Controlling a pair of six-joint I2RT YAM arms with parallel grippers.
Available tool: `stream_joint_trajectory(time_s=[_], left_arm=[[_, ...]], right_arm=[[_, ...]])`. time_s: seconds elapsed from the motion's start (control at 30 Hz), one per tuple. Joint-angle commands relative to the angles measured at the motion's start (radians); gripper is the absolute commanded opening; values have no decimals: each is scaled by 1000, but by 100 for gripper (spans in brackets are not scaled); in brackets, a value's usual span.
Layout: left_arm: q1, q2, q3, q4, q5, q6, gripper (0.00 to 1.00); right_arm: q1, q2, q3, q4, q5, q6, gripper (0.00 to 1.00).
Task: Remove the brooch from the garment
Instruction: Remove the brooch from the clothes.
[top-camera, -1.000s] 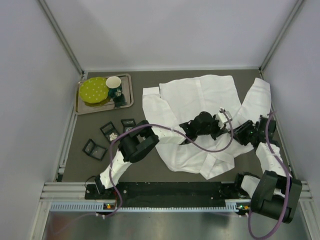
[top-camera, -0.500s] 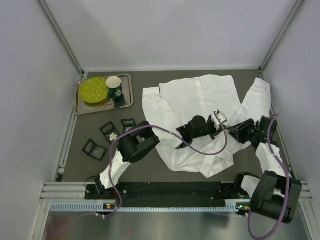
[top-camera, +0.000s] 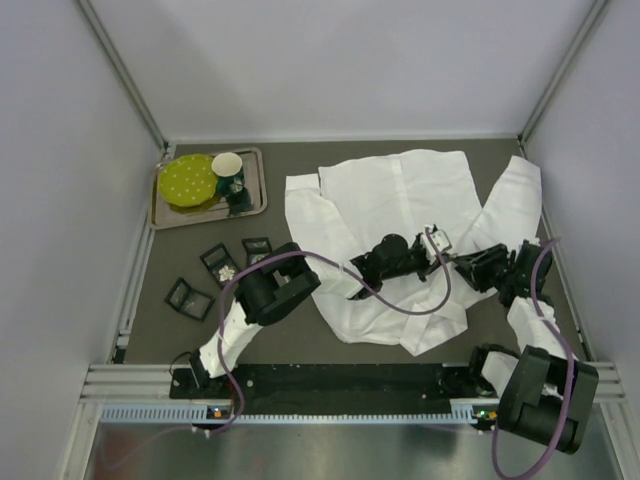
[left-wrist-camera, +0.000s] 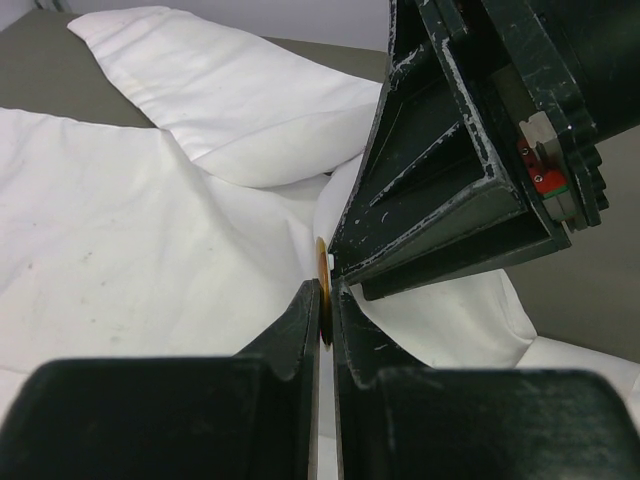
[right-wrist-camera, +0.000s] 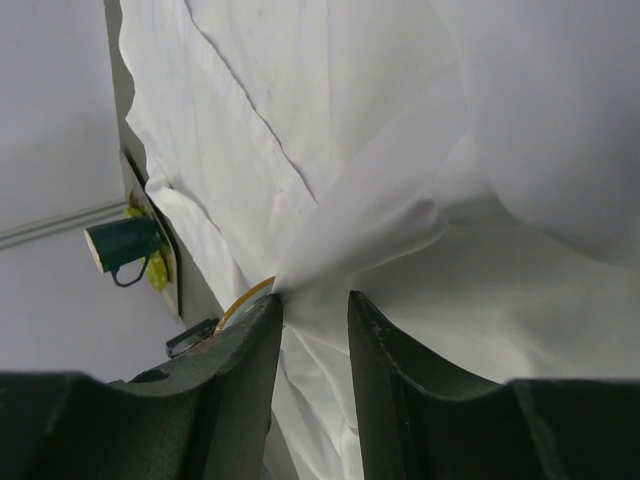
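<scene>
Note the present state: the left gripper has its jaws closed on the thin gold edge of the brooch, with no gap visible beyond the metal itself; the right gripper meets it almost tip to tip from the opposite side, over the upper front of the garment, which lies spread on the table. The right jaws stand slightly apart with a fold of white cloth drawn up between them; you cannot tell from either wrist view whether they actually pinch that fold. The brooch sits at the peak of the tented cloth, just beside the right fingertips, and appears not yet free of the fabric. Treat the separation of brooch from cloth as the likely step in hand, and observe these hazards: if the right jaws are not gripping, a pull with the left arm will drag the whole garment rather than release the pin; if you pull hard or off the pin's line, the thin cloth may tear, or the brooch may twist out of the narrow edge grip and drop into the folds; if the two grippers close in further, their fingertips may collide. The fastening itself is hidden; do not assume it is open.
</scene>
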Motion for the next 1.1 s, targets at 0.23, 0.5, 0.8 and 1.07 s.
stream_joint_trajectory(time_s=[0.23, 0.5, 0.8, 1.07], left_arm=[[-108, 51, 68, -199, 364, -59, 0], [-107, 57, 88, -236, 386, -48, 0], [-107, 17, 1, -135, 271, -65, 0], [-107, 10, -27, -98, 280, -75, 0]], right_arm=[[11, -91, 56, 330, -178, -33, 38], [16, -82, 65, 352, -232, -67, 38], [13, -128, 90, 169, -94, -20, 38], [11, -134, 61, 224, -83, 82, 39]])
